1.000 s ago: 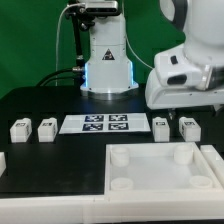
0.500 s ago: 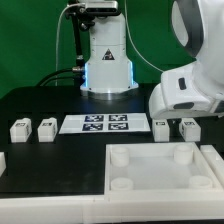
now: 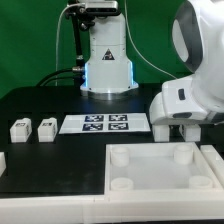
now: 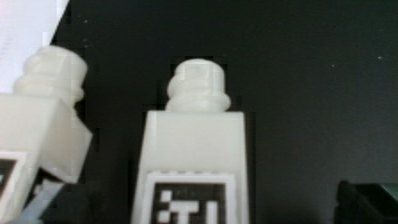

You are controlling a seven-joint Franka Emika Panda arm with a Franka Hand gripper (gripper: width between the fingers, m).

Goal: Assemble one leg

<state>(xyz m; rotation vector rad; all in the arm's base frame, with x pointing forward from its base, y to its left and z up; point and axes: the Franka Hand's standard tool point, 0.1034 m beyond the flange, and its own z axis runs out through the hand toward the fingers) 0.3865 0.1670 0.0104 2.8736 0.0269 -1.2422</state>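
A large white tray-like panel (image 3: 152, 170) with round sockets fills the foreground of the exterior view, from 6 toward 4 o'clock, lying flat on the black table (image 3: 50, 160). Behind it runs a row across the middle. 2 spare legs (image 3: 33, 129) stand side by side at 9 o'clock, just apart from each other. The marker board (image 3: 105, 124) lies flat at the centre. At 3 o'clock, the arm's bulky white wrist housing (image 3: 190, 100) hangs low over the table and hides what lies beneath it.

The wrist view looks under that housing. The leg (image 4: 192, 150), a chunky white block with a rounded peg on one end and a black-and-white tag on its face, lies on the black surface. A neighbouring leg (image 4: 45, 115) lies just beside it, not touching. The gripper (image 4: 205, 205) has its fingers apart, 1 dark fingertip (image 4: 370, 203) showing at the frame's edge, with the leg between them and unclamped.

Farthest back, at 12 o'clock of the exterior view, the arm's base (image 3: 108, 65) stands before a green backdrop (image 3: 30, 40).
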